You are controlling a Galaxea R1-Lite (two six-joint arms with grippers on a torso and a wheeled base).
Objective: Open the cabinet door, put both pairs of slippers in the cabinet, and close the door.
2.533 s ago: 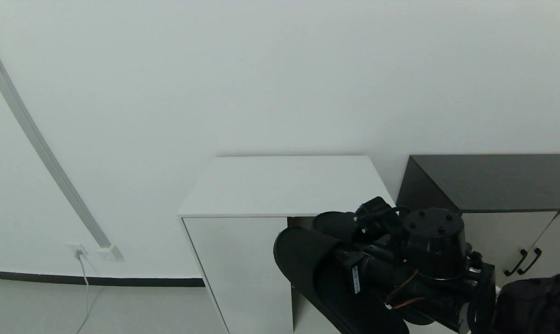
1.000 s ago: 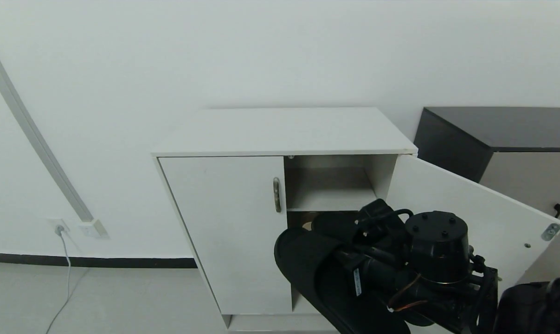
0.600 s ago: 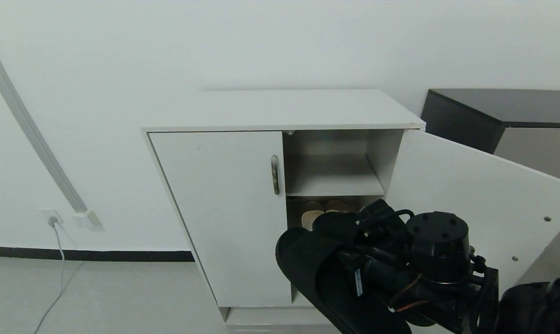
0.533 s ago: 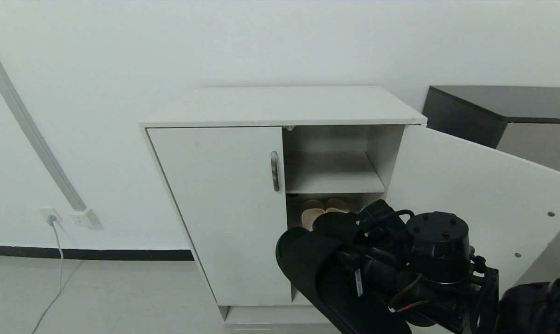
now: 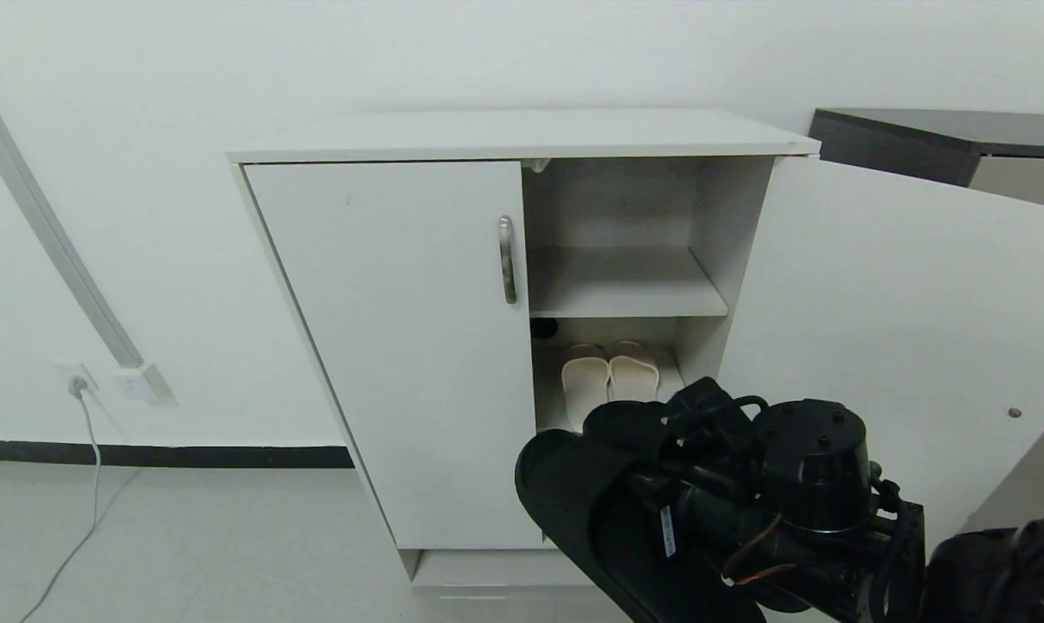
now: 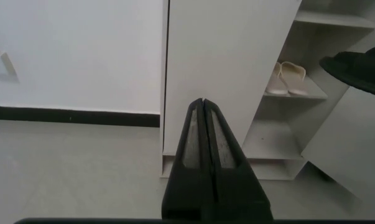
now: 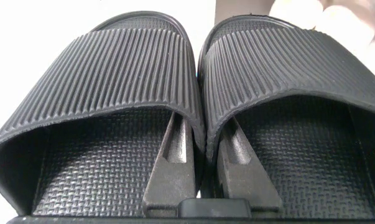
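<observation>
Camera has shifted; right gripper (image 7: 199, 138) keeps black slippers (image 5: 584, 495) clamped before the open cabinet (image 5: 504, 135).
Left gripper (image 6: 203, 104) closed, empty; beige slippers (image 5: 610, 381) on a shelf inside.

Place: a plain indoor room, sparse like an office or test space; which of these cannot be told.
Walls: bare white wall (image 5: 314, 52), with black skirting (image 5: 158, 455) at its foot.
Floor: smooth pale grey floor (image 5: 184, 554).
Wiring: a low socket (image 5: 76, 381) with a cable (image 5: 89, 467) plugged in; grey trunking (image 5: 46, 234) slants up the wall.
Furniture: a white cabinet (image 5: 383, 346) against the wall, its right door (image 5: 902, 294) open; pale slippers (image 5: 610, 381) on its lower shelf; a dark cabinet (image 5: 945, 130) near its right side.
</observation>
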